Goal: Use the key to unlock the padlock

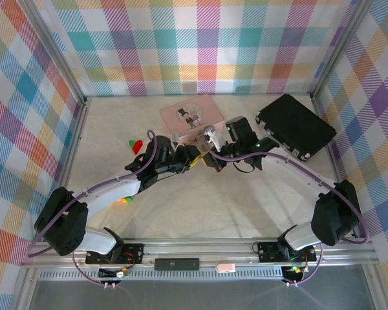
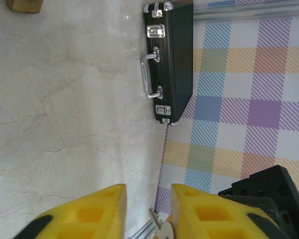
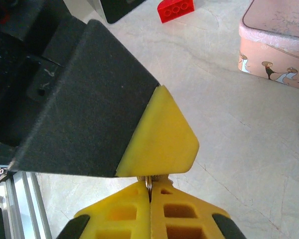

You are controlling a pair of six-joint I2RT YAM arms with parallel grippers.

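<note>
My two grippers meet over the middle of the table. My right gripper is shut on the key, a thin silvery sliver seen edge-on between its yellow pads. The same key reaches up between the fingers of my left gripper, close to the right-hand finger. That gripper is open, with a clear gap on the key's other side. In the top view the left gripper and right gripper nearly touch. A small brass-gold block, cut by the frame edge, looks like the padlock.
A pink picture-lid box stands just behind the grippers. A black case with a metal handle lies at the back right near the wall. A red brick lies left of the left arm.
</note>
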